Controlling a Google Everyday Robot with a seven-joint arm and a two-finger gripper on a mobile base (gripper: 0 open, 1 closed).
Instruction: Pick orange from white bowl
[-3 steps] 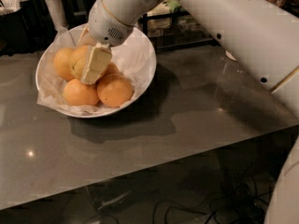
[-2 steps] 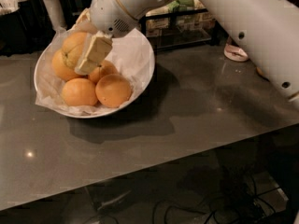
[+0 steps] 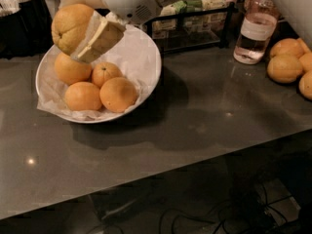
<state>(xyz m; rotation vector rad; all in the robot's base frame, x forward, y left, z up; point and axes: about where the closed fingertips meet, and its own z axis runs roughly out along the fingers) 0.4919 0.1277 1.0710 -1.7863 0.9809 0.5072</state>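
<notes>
My gripper (image 3: 82, 39) is shut on the orange (image 3: 71, 27), a dull yellow-orange fruit with a crease at its top, and holds it in the air above the far left part of the white bowl (image 3: 148, 79). One cream-coloured finger (image 3: 101, 40) lies across the fruit's right side. The bowl is lined with crinkled white paper and holds several smoother, brighter oranges (image 3: 117, 94). The white arm reaches in from the upper right.
The bowl stands on a grey table (image 3: 204, 121). A clear bottle (image 3: 254, 30) stands at the back right, with a pile of oranges (image 3: 287, 62) at the right edge. A black wire rack (image 3: 195, 23) with small packets is behind the bowl.
The gripper has risen out of the bowl with the orange held in it, moving up and to the left. The arm has shifted, now showing the bottle and the right-hand oranges.
</notes>
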